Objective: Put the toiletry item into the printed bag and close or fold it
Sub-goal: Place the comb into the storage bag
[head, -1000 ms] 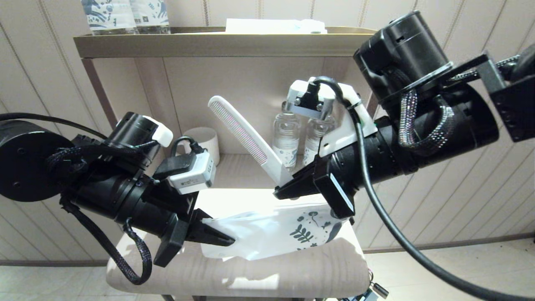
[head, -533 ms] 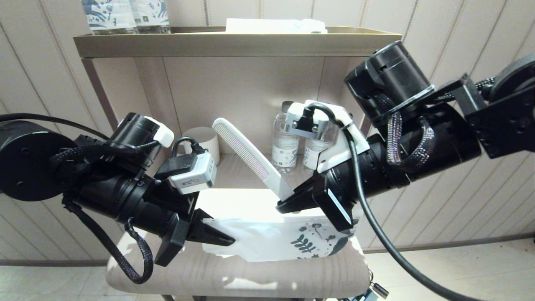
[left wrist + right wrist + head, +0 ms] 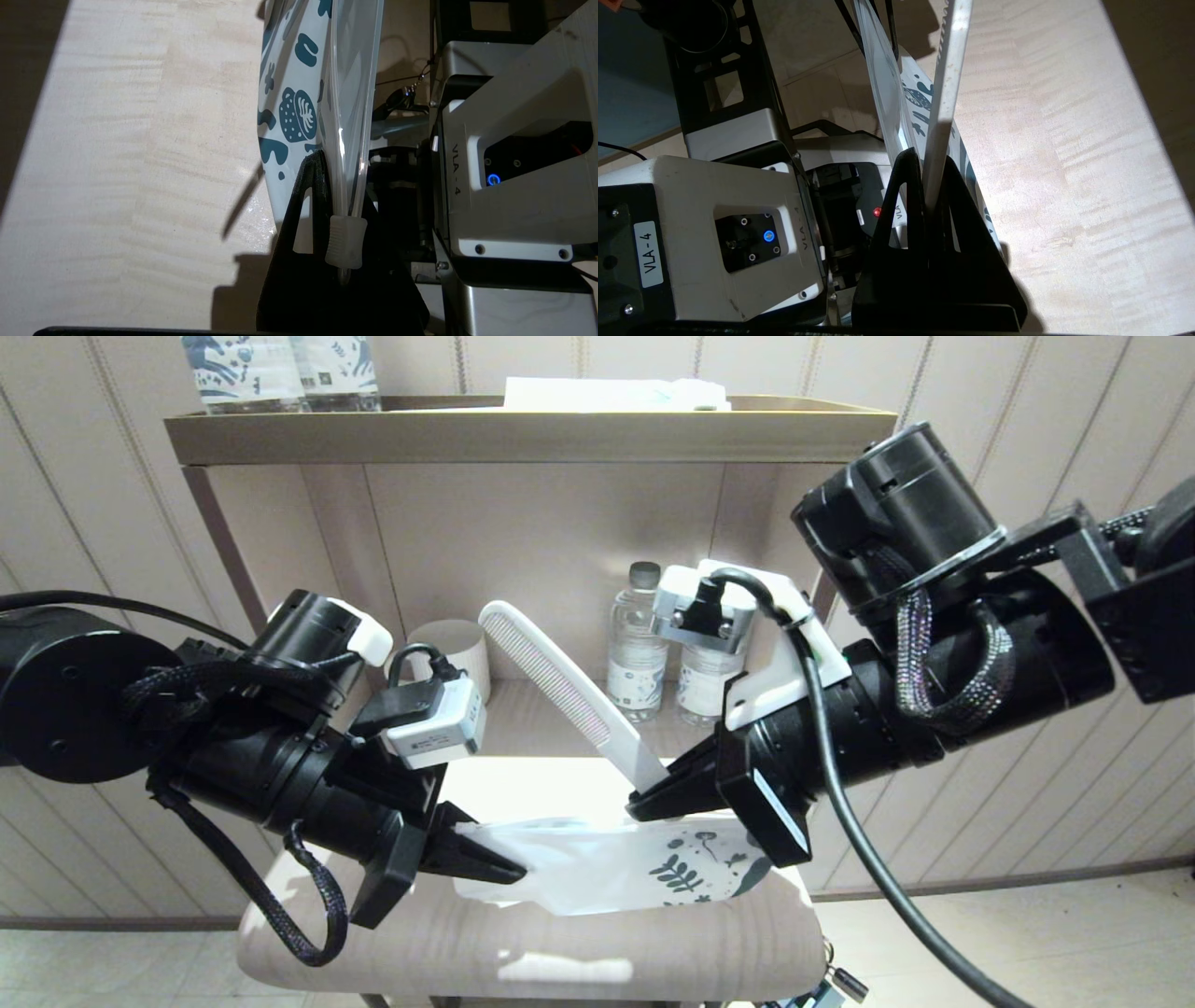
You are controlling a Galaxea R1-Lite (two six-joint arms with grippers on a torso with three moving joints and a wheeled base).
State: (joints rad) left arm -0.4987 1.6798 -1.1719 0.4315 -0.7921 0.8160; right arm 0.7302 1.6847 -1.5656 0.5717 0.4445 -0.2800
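The right end effector (image 3: 653,800), on the bulkier arm reaching in from the right of the head view, has its fingers pressed together on the narrow end of the toiletry item (image 3: 560,686), a white comb. The comb slants up and away toward the left, its teeth facing away from the shelf unit, and its gripped end sits just above the upper edge of the printed bag (image 3: 607,873). In the right wrist view the comb (image 3: 945,93) runs out from between the black fingers (image 3: 901,186) beside the bag's clear film.

The left end effector (image 3: 504,871) comes in low from the left and pinches the plain white end of the bag; the left wrist view shows the fingers (image 3: 310,196) closed on the bag's edge by its small clear slider tab (image 3: 346,240).

The bag hangs over the pale wood-grain table (image 3: 560,952), held between the two arms, its dark teal leaf print toward the right arm.

Behind stands the shelf unit (image 3: 523,434). On its lower shelf are two water bottles (image 3: 639,658) and a pale cup (image 3: 457,649); more bottles (image 3: 280,369) stand on top.
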